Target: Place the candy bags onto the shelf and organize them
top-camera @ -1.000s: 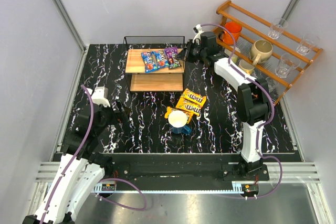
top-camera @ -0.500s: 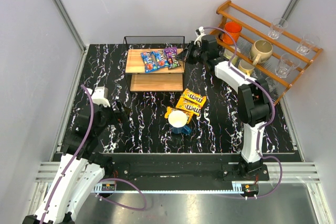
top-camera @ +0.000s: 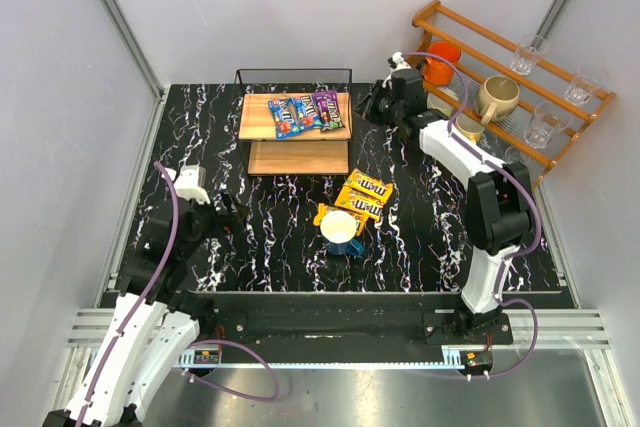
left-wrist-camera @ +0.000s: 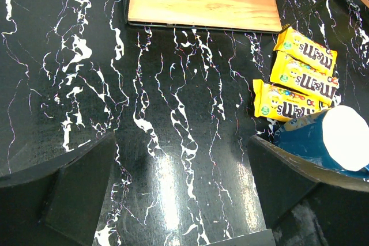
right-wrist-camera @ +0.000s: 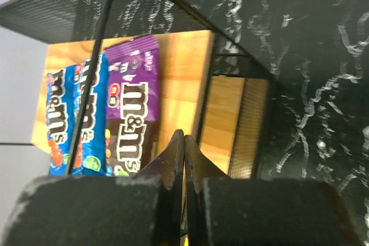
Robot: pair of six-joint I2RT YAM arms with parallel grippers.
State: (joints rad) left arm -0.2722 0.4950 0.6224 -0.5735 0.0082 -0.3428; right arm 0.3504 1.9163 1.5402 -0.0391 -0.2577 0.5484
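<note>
The shelf stands at the back middle of the table. Two blue candy bags and one purple bag lie side by side on its top board. In the right wrist view the purple bag and blue bags lie on the board. Three yellow bags lie on the table in front of the shelf, also in the left wrist view. My right gripper is shut and empty beside the shelf's right end, its tips pressed together. My left gripper is open and empty low at the left.
A blue mug stands against the nearest yellow bag, and shows beside my left gripper's right finger. A reddish-brown rack with an orange mug, a beige mug and glasses stands at the back right. Grey walls enclose the table.
My right gripper has drawn back to the right, away from the shelf's top board, still shut. The bags and my left arm have not moved.
</note>
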